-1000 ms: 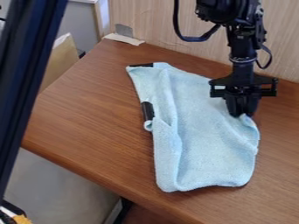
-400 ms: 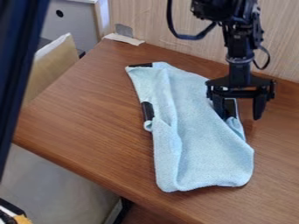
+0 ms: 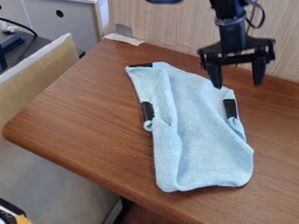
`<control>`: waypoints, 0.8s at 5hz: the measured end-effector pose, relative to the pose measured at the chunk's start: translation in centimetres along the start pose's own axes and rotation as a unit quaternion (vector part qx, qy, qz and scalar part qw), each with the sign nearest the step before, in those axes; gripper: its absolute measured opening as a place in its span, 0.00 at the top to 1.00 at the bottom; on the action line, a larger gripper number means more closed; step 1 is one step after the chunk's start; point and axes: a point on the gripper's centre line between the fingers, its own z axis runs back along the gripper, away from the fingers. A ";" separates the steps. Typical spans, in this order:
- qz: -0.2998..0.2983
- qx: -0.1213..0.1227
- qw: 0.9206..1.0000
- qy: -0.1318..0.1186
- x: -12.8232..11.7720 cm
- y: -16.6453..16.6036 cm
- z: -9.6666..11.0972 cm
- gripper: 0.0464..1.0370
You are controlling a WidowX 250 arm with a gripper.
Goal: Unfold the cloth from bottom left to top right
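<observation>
My gripper (image 3: 238, 83) hangs open above the upper right part of the cloth, its two fingers spread wide with nothing between them. The light blue cloth (image 3: 204, 135) lies lengthwise on the wooden table, with a fold running down its left side and a small bunched fold at its right edge. Its lower end is rounded, and its upper left corner is pointed. Black strips show at the cloth's top left corner, its left edge and its right edge.
The brown table (image 3: 88, 118) has its front edge running from the left corner down to the lower right. A wood-grain wall panel (image 3: 169, 26) stands behind it. Grey tape (image 3: 123, 30) and a pale strip (image 3: 123, 39) are at the back corner.
The gripper has opened, let go of the cloth's right edge and risen away from it. That edge has shifted inward, uncovering a black strip. The dark arm part at the left has left the view.
</observation>
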 end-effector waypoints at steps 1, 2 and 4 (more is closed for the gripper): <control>-0.007 -0.003 1.000 -0.005 -1.1 0.8 3.1 0.04; -0.016 0.020 1.000 -0.009 -2.8 3.2 5.6 0.04; -0.017 0.020 1.000 -0.011 -2.8 3.2 5.8 0.04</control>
